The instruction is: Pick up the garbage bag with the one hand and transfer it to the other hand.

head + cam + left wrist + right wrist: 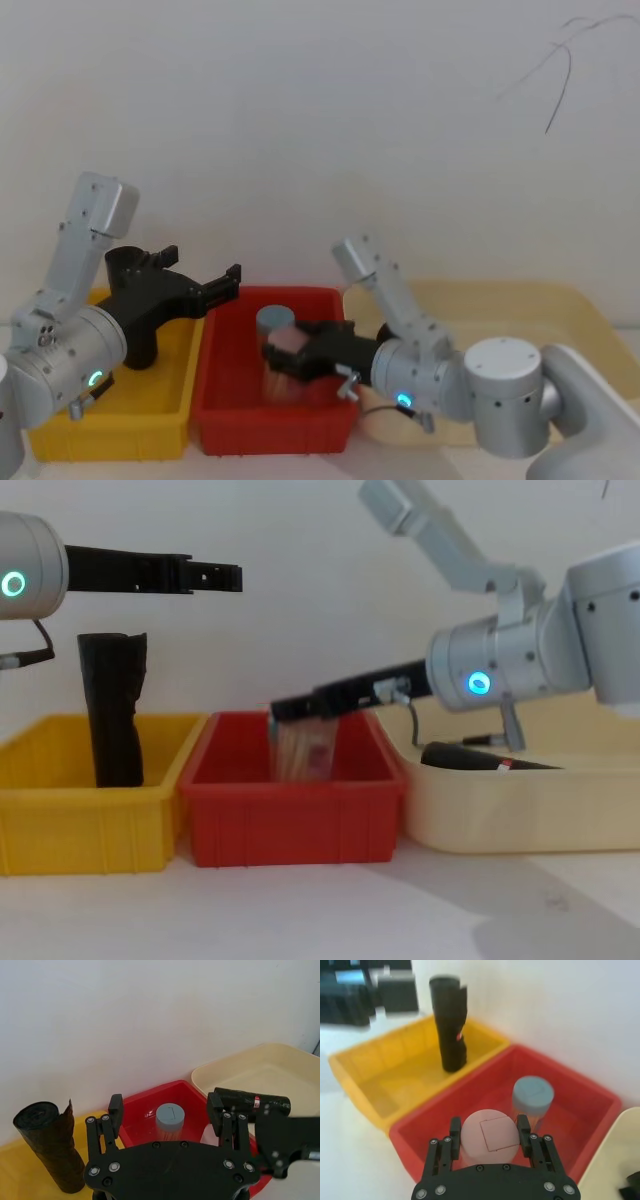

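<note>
Three bins — yellow (160, 400), red (230, 420), cream (520, 810); two black rolls (112, 710) (480, 758); two capped jars (533, 1097) (490, 1135).

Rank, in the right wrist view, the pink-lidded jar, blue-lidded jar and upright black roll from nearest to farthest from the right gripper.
1. Pink-lidded jar, between the right gripper's fingers, in the red bin.
2. Blue-lidded jar, just beyond, same bin.
3. Upright black roll, farthest, in the yellow bin.

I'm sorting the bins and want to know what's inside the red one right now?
The red bin holds a blue-lidded jar and a pink-lidded jar with the right gripper shut around it. The floor beneath the jars is bare.
</note>
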